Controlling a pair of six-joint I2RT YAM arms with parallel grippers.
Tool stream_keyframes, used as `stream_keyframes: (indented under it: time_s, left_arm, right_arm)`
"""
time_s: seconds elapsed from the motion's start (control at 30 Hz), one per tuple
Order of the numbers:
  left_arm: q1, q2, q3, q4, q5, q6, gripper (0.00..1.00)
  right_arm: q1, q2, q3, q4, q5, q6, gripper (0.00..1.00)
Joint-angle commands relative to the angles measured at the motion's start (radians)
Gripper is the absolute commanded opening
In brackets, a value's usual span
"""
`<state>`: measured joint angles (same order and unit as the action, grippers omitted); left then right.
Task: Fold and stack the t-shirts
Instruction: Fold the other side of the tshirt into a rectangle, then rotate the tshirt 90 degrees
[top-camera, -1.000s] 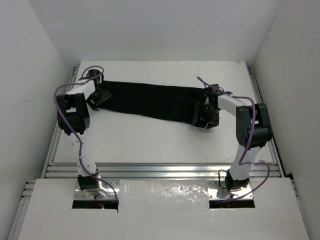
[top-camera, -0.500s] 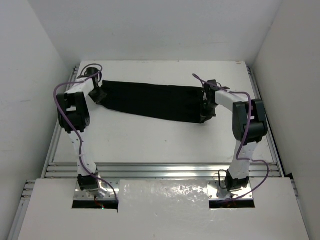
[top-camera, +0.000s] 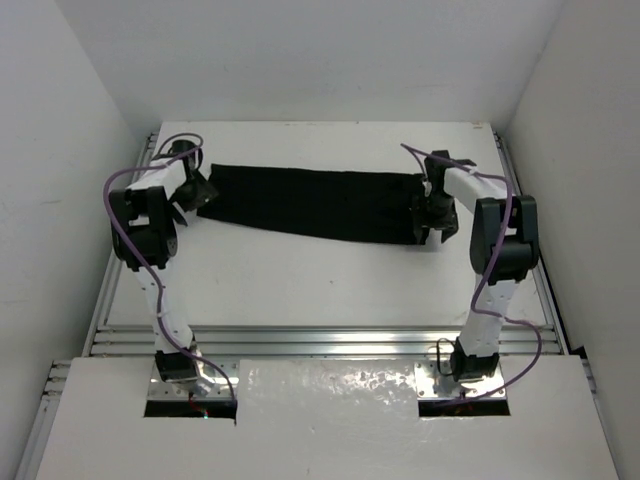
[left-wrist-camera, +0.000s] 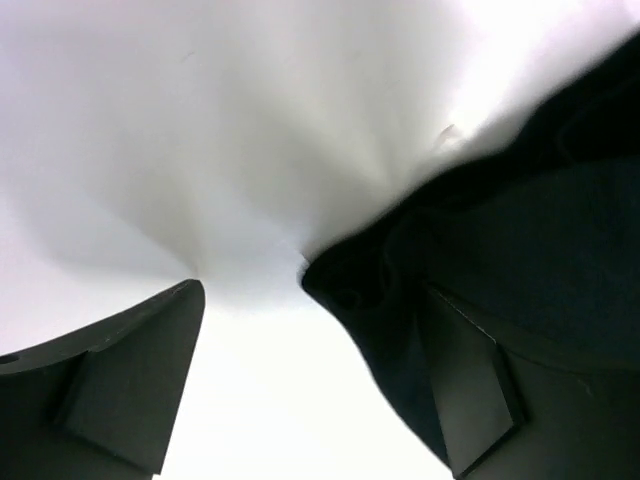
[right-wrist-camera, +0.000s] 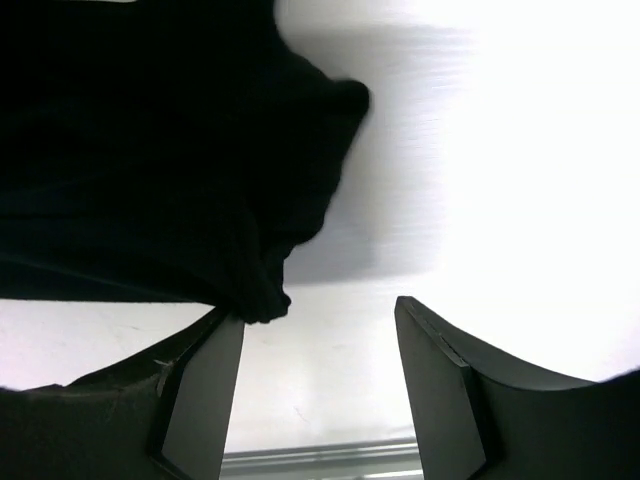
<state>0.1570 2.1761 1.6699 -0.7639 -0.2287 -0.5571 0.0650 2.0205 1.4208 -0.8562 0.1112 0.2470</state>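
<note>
Evidently soft and limp, the black t-shirt (top-camera: 310, 203) lay as a long band across the far half of the table (top-camera: 300, 285), best pinched at its ends, where the left gripper (top-camera: 193, 195) and right gripper (top-camera: 432, 215) sat with fingers apart, holding nothing.

T-shirt ends: the t-shirt (top-camera: 310, 203) lay partly hidden under the left pincer (top-camera: 196, 196) and right pincer (top-camera: 430, 214), near the counter (top-camera: 300, 280) side edges.
Left wrist view: blurred cloth ran off the right edge and overlapped one finger (left-wrist-camera: 468, 395).
Right wrist view: the top and left edges cut off the cloth.
</note>
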Motion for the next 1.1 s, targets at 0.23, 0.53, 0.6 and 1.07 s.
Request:
stream_keyframes:
  time_s: [0.23,0.53,0.6,1.07]
  left_arm:
    - [0.021,-0.112,0.144,-0.076,-0.104,-0.006,0.92]
    - [0.003,0.116,0.272,0.021,0.162,0.065,0.87]
    - [-0.002,0.117,0.271,0.054,0.198,0.066,0.87]
    - [-0.017,0.060,0.182,0.035,0.092,0.048,0.88]
  right_arm:
    - [-0.060,-0.141,0.100,-0.004,-0.127,0.233,0.75]
    - [0.015,-0.195,-0.184,0.396,-0.231,0.431,0.32]
    - [0.016,-0.166,-0.129,0.404,-0.208,0.420,0.04]
    - [0.010,0.358,0.580,-0.053,-0.210,0.291,0.00]
